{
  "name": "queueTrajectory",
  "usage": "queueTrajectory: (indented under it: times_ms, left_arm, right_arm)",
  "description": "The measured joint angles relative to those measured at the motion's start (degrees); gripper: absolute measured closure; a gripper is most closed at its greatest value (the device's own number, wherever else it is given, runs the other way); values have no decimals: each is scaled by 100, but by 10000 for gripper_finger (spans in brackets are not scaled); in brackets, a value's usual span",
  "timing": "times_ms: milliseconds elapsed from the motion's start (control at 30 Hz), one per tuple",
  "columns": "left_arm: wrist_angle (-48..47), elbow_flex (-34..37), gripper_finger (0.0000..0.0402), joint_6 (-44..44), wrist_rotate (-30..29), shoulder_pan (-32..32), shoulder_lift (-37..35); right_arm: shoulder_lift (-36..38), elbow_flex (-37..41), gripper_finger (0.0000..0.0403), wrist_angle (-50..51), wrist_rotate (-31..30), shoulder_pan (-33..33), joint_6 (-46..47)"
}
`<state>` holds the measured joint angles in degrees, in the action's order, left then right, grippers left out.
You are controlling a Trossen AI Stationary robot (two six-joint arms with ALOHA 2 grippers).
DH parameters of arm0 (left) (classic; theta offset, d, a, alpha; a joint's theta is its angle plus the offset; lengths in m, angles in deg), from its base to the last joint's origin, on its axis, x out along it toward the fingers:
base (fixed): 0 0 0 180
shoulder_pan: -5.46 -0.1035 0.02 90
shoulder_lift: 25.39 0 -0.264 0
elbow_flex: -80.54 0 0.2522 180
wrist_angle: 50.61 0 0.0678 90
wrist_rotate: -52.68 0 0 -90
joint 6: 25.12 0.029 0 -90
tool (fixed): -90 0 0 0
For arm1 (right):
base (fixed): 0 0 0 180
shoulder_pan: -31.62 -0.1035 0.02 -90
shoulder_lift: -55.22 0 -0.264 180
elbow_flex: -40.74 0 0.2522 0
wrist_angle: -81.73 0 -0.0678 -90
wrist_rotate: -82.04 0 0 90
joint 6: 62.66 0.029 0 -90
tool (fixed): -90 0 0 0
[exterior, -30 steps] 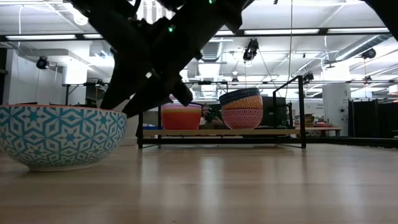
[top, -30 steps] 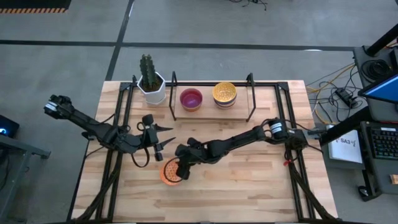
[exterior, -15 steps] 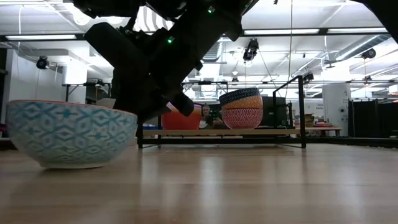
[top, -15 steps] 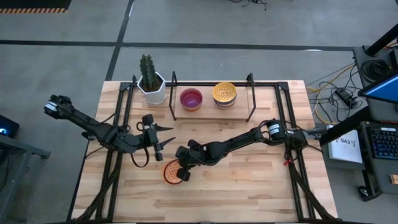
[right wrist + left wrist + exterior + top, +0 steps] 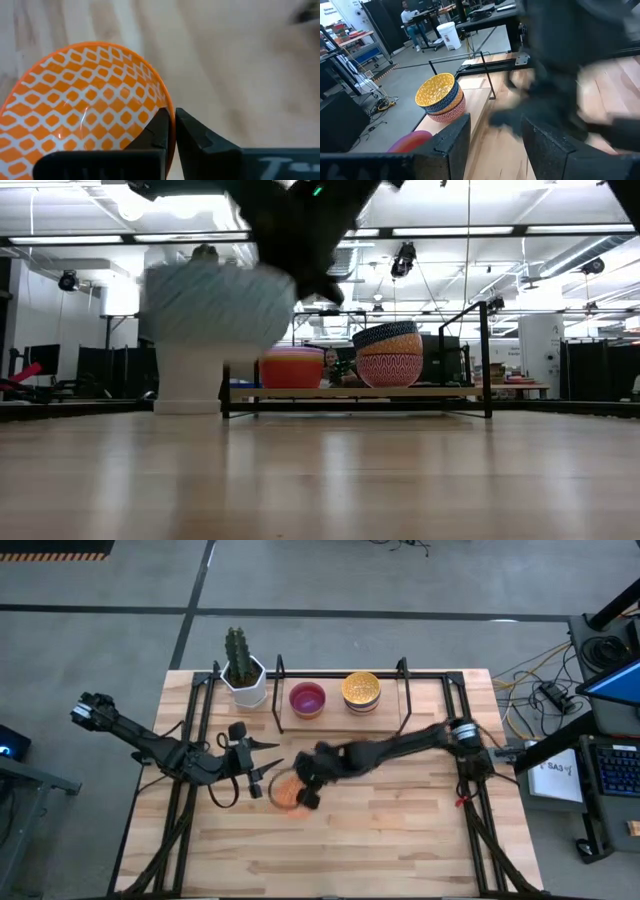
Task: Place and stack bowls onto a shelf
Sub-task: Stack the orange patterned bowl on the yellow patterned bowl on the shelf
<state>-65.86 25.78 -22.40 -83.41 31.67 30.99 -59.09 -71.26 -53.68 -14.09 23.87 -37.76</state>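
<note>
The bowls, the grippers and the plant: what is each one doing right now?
Orange patterned bowl: pinched at its rim, lifted off the table.
Right gripper: shut on the bowl's rim.
Left gripper: open, holding nothing, beside the lifted bowl.
Gold bowl: on top of a stack on the shelf.
Purple bowl: on the shelf.
Cactus pot: upright.

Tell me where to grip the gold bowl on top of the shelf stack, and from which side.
Grip the gold bowl by its rim, coming from above: it sits upright and open atop the stack on the shelf, so the thin lip is exposed, while its sides nest into the bowl below.
</note>
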Motion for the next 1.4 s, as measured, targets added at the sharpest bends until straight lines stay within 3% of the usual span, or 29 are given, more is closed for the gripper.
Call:
queueTrajectory:
  times_ms: [200,400,600,733,1067,1400]
  left_arm:
    - [0,-23,244,0,1,0,15]
    - [4,-21,244,0,1,0,16]
    - [12,-21,244,0,1,0,20]
    - [22,-19,244,48,1,-2,20]
    - [20,-12,244,105,1,-7,22]
    - [18,-10,244,127,1,-7,22]
  right_arm:
    - [1238,13,393,1192,-463,689,8]
    - [2219,107,393,2155,-592,2002,-41]
    - [2509,296,393,2686,-585,3596,-180]
    - [2427,395,393,2613,-164,4256,-332]
    - [1967,498,383,2544,-73,4565,-700]
    - [1871,498,334,2519,-92,4552,-703]
